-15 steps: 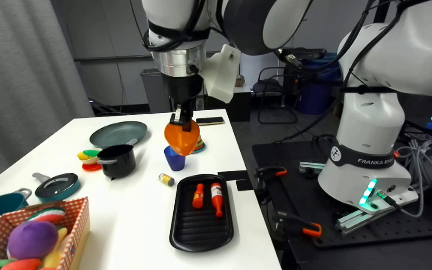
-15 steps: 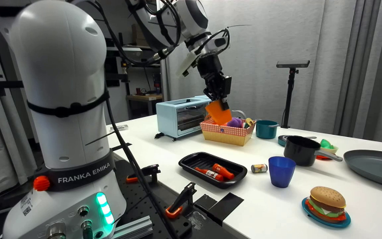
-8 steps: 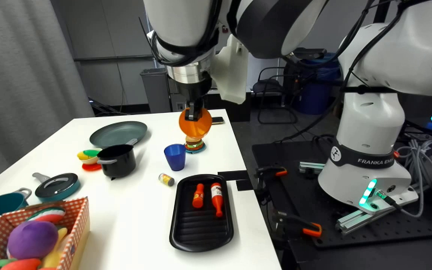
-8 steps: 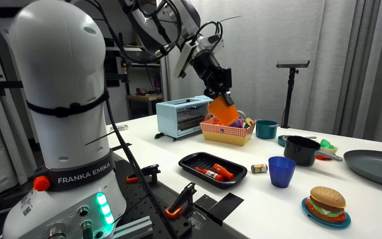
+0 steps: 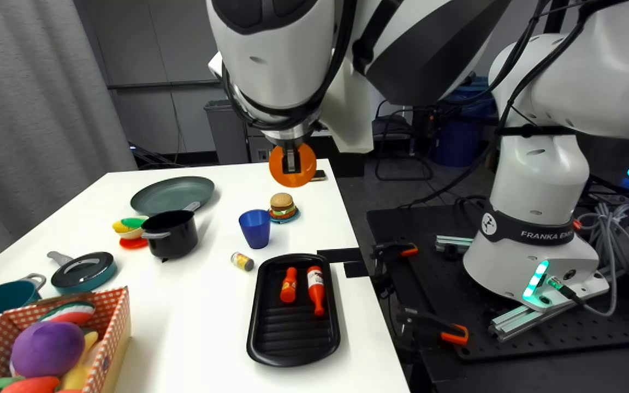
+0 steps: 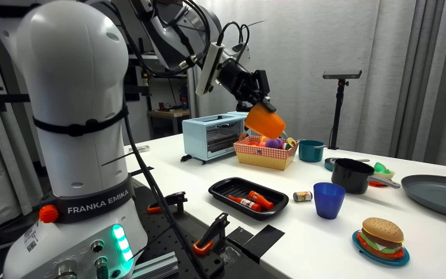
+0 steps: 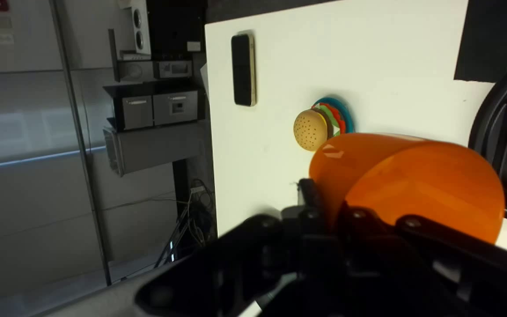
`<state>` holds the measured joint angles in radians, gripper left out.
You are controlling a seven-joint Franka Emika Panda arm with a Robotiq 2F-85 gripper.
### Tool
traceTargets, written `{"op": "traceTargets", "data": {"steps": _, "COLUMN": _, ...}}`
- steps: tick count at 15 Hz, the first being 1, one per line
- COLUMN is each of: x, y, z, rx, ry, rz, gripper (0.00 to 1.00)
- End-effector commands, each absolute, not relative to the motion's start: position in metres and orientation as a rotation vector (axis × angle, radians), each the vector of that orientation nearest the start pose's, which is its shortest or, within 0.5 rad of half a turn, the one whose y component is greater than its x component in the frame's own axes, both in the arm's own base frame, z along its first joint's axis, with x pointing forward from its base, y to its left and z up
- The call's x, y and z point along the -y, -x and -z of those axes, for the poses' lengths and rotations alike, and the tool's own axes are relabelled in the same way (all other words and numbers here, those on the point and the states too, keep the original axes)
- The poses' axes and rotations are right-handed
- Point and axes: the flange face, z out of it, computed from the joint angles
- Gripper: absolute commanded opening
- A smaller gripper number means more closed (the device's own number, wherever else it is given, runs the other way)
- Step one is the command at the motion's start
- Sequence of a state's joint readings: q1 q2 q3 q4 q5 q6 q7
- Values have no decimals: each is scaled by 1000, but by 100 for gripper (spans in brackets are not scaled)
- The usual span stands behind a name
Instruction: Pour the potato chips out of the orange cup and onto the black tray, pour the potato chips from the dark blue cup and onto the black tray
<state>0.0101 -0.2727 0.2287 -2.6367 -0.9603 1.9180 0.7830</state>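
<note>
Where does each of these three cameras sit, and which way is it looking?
In an exterior view: near the basket, looking along the table toward the burger; the robot's base, arm and hand show.
In an exterior view: near the burger, facing the oven; base, arm and hand show again.
Wrist view: mounted behind the hand, looking past the orange cup toward the burger; the dark hand shows.
Both exterior views share the dark blue cup and black tray.

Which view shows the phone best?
The wrist view: there the phone lies unobstructed, its whole dark face showing. In an exterior view, only its end shows past the orange cup; no further view shows it.
</note>
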Motion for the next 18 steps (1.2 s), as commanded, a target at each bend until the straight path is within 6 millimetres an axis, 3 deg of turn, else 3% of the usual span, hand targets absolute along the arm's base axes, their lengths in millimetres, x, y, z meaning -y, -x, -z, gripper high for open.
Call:
{"op": "traceTargets", "data": {"steps": 1, "x": -45, "y": -400, "z": -320, "rx": -91, "ry": -2085, "rz": -56, "gripper": 2}}
{"op": "traceTargets", "data": {"steps": 8, "x": -44, "y": -437, "z": -308, "rx": -197, "ry": -1909, "rz": -55, "gripper": 2}}
{"op": "traceTargets", "data": {"steps": 18, "x": -48, "y": -457, "z": -309, "rx": -250, "ry": -1658, "rz": -48, "gripper": 2}}
